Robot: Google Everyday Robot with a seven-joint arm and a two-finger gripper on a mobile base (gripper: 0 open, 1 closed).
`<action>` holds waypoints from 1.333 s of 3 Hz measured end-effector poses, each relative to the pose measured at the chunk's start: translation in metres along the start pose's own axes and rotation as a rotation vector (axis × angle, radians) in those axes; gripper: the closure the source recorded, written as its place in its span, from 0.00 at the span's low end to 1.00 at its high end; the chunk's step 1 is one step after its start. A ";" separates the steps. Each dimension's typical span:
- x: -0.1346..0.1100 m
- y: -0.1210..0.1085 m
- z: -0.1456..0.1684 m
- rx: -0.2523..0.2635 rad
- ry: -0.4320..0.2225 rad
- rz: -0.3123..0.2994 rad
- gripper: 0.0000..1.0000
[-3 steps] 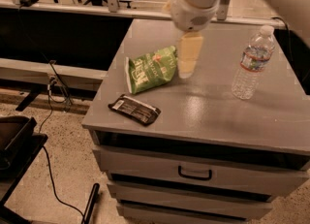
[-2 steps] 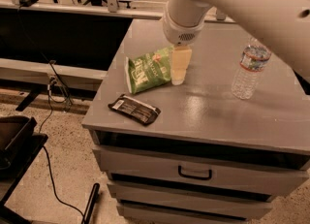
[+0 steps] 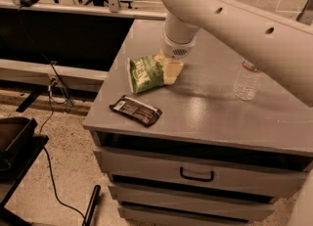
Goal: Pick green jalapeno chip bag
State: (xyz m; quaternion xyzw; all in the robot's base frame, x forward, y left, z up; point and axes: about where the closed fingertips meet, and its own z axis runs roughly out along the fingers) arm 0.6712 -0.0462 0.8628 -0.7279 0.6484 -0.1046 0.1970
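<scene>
So the gripper is right down at the top of the grey cabinet, hanging off the end of the big white arm that reaches in from above. It's pressed against one end of the green jalapeno chip bag. The bag lies flat and a bit askew, and the rest of it spreads away from the gripper toward the cabinet's side edge.

Honestly can't tell whether the gripper is wide, narrow or already clamped on the bag. From this angle it's just one cream-coloured lump touching the crinkly end. Going in at the end makes sense though. A puffy bag gives you a bunched edge to pinch there, while the middle would just squash.

The flat dark packet sits nearer the front edge than the gripper and clear of the bag, so it probably won't get dragged along. The water bottle stands upright well off on the gripper's opposite side, under the arm. That's the one to watch if the arm swings on the lift.

Looks like this is the grasp step, with the bag not yet off the surface. Next call would be a firm close and a straight lift.
</scene>
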 end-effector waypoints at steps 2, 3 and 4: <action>0.008 -0.006 -0.019 -0.110 -0.266 0.119 0.88; 0.009 -0.012 -0.067 -0.096 -0.423 0.154 1.00; 0.008 -0.013 -0.118 -0.046 -0.504 0.146 1.00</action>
